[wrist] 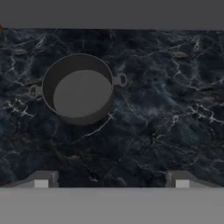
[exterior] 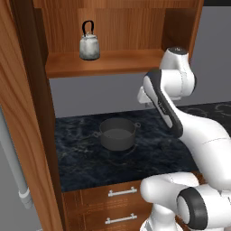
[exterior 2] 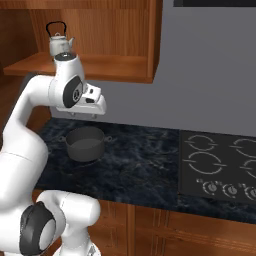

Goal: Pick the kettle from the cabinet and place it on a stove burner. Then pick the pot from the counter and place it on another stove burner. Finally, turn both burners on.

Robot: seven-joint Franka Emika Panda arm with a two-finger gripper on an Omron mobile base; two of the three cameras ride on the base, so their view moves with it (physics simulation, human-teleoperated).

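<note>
1. Tool [wrist: 111, 183] open wide, holding nothing, up above the counter [wrist: 166, 113].
2. Pot [wrist: 78, 89] on the counter, at 11 o'clock from the tool in the hand view.
3. Kettle [exterior: 89, 43] upright on the cabinet [exterior: 113, 61] shelf.

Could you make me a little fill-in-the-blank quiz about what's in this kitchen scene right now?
1. The kettle stands on the shelf of the wooden ____.
2. The pot sits on the dark marble counter and has no ____ on it.
3. The stove burners have ____ standing on them.
4. The gripper hangs above the counter with its jaws ____.

Missing words: cabinet; lid; nothing; open
</note>
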